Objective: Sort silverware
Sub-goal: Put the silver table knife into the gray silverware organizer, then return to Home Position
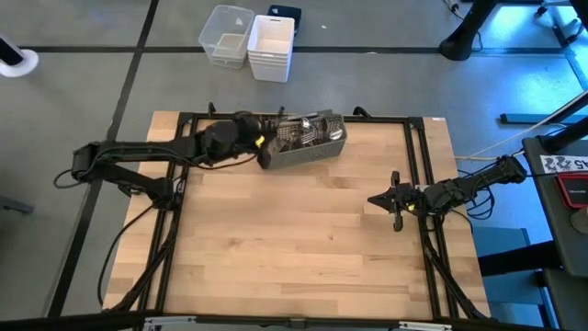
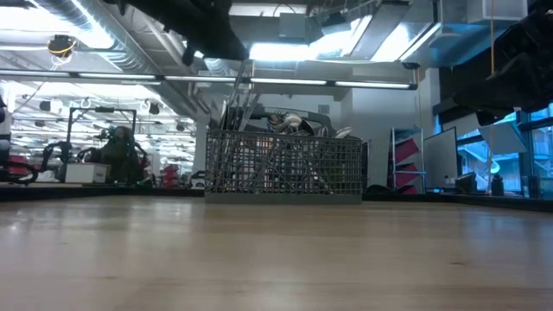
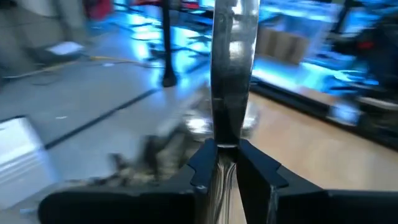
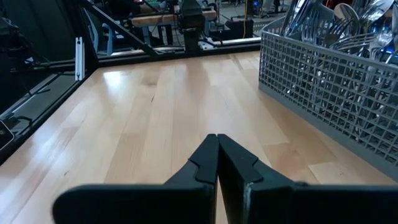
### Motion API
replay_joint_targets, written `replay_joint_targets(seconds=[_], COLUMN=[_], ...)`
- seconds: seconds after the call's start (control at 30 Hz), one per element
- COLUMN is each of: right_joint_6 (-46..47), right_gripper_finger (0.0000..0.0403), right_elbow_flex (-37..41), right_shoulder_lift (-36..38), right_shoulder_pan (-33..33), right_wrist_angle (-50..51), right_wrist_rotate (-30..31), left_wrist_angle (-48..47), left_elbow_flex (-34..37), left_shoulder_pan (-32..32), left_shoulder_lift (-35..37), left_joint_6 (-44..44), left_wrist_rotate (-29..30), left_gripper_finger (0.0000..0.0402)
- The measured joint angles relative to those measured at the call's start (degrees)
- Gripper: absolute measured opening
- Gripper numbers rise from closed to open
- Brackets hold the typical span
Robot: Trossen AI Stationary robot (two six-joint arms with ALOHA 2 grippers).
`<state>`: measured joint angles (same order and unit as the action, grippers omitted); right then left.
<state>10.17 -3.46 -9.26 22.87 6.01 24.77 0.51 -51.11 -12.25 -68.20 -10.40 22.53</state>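
A grey wire-mesh caddy [image 1: 308, 142] stands at the table's far edge, with several pieces of silverware [image 2: 289, 123] standing on end in it. My left gripper [image 3: 227, 152] is raised at the caddy's left end [image 1: 262, 142], shut on one flat shiny piece of silverware [image 3: 233, 74]; which kind it is I cannot tell. In the low view this piece [image 2: 239, 86] slants down from the gripper toward the caddy's rim. My right gripper [image 4: 216, 146] waits shut near the table's right edge [image 1: 390, 199], touching nothing. My left gripper pinches the flat shiny piece between its two fingers [image 3: 202, 162], on a flat stretch of it [image 3: 225, 134]. The long piece runs on past the fingertips, along the fingers rather than across them. Whether its other end is clear of the caddy I cannot tell.
Bare wood [image 1: 294, 239] fills the table's middle and near side. Dark frame rails [image 1: 418, 165] run along the table's edges. Two pale plastic bins [image 1: 248, 41] sit on the floor beyond the far edge.
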Motion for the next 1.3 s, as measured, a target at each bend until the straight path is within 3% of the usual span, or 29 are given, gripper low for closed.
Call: replay_joint_targets(seconds=[0.17,0.47,0.83,1.07,1.2,1.3], right_joint_6=[0.0,0.0,0.0,-0.1,-0.2,-0.2], right_gripper_finger=[0.0010,0.0010,0.0010,0.0010,0.0010,0.0010], right_elbow_flex=[0.0,0.0,0.0,-0.6,-3.6,-3.8], right_shoulder_lift=[0.0,0.0,0.0,0.0,0.1,0.1], right_shoulder_pan=[0.0,0.0,0.0,0.0,0.0,0.0], right_wrist_angle=[-0.2,-0.4,-0.6,-1.7,0.7,1.1], right_wrist_rotate=[0.0,0.0,0.0,0.0,0.2,1.3], left_wrist_angle=[-2.8,-3.7,-7.1,-6.8,-8.1,-8.2], left_elbow_flex=[0.0,0.1,0.1,0.0,2.1,7.9], left_shoulder_pan=[-1.8,-4.1,-5.4,-1.5,2.3,5.8], left_shoulder_lift=[-1.8,-9.1,-10.5,-2.1,8.6,17.8], left_joint_6=[1.4,1.4,-4.7,-1.9,2.8,4.4], left_wrist_rotate=[6.3,6.7,5.6,4.4,4.6,4.8], left_gripper_finger=[0.0040,0.0051,0.0151,0.0166,0.0166,0.0166])
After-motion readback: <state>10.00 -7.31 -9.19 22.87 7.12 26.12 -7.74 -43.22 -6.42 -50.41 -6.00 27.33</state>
